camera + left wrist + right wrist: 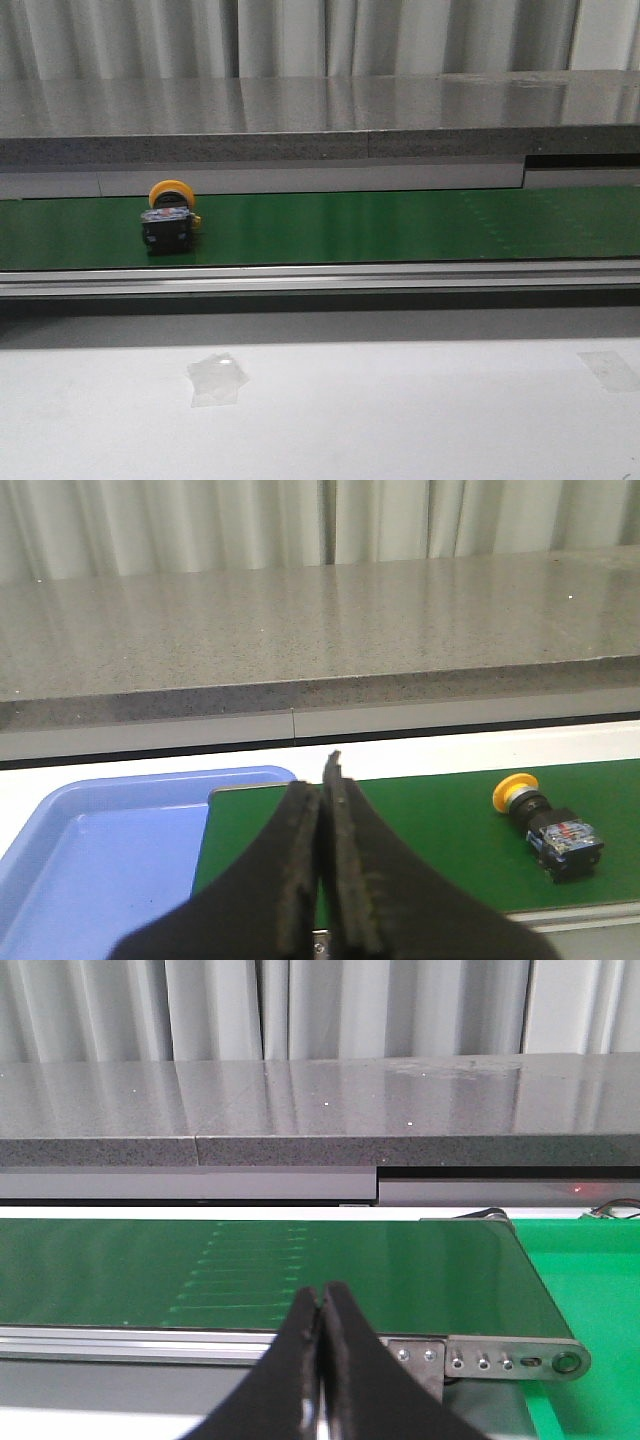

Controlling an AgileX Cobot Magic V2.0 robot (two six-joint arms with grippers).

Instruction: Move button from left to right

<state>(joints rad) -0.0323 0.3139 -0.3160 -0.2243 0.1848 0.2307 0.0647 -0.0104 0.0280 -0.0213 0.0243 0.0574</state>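
A: The left end effector (322, 780) is seen at the bottom centre of the left wrist view, its two black fingers (300, 870) pressed flat together with nothing held between them.

B: The same is noted for the right end effector (322, 1295), low in the middle of the right wrist view: the jaws are closed on each other and nothing is gripped.

A: Neither end effector is caught by the front view. Where is the button placed?

B: The button (170, 217) is found left of centre in the front view, lying on the green belt (400, 225). Its yellow cap is turned toward the back, and the black body faces the camera. In the left wrist view it is shown at the right of the frame, well apart from the closed fingers, with red and blue marks visible on the body.

A: What else is recorded?

B: A blue tray (90, 850) is seen at the lower left of the left wrist view, just beside the belt's end. A grey ledge (320, 120) is shown behind the belt, with pale curtains (300, 35) above it. Two scraps of clear tape (215, 377) are stuck on the white tabletop (400, 410) in the lower part of the front view. A green surface (590, 1290) is seen at the right edge of the right wrist view, past the belt's roller end.
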